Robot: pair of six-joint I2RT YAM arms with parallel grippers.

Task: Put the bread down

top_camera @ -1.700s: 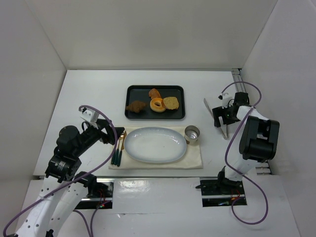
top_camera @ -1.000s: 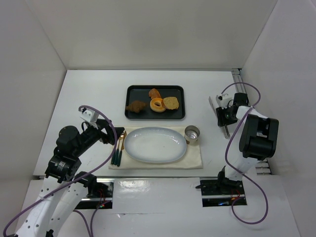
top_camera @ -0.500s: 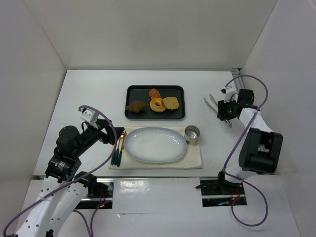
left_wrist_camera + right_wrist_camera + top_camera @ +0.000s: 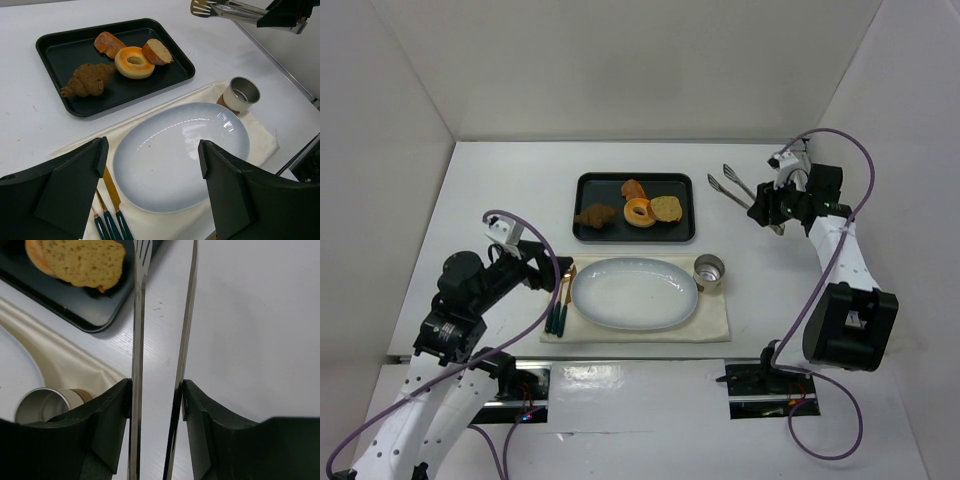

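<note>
The right gripper [image 4: 767, 206] has swung its clamped steel tongs [image 4: 732, 185], blades parted, to three o'clock of the flat tan bread slice [image 4: 666, 208], which may slip from such narrow blades.

Lab test booth, plain white walls [image 4: 620, 70] around white table [image 4: 500, 190], robot arms [image 4: 835, 245] bolted at edge, staged plate [image 4: 635, 293] on cloth [image 4: 715, 318].

Shiny metal tongs [image 4: 137, 340], glossy plate [image 4: 175, 160], matt black tray [image 4: 60, 50], cloth mat [image 4: 262, 142], porous bread [image 4: 80, 260]
</note>
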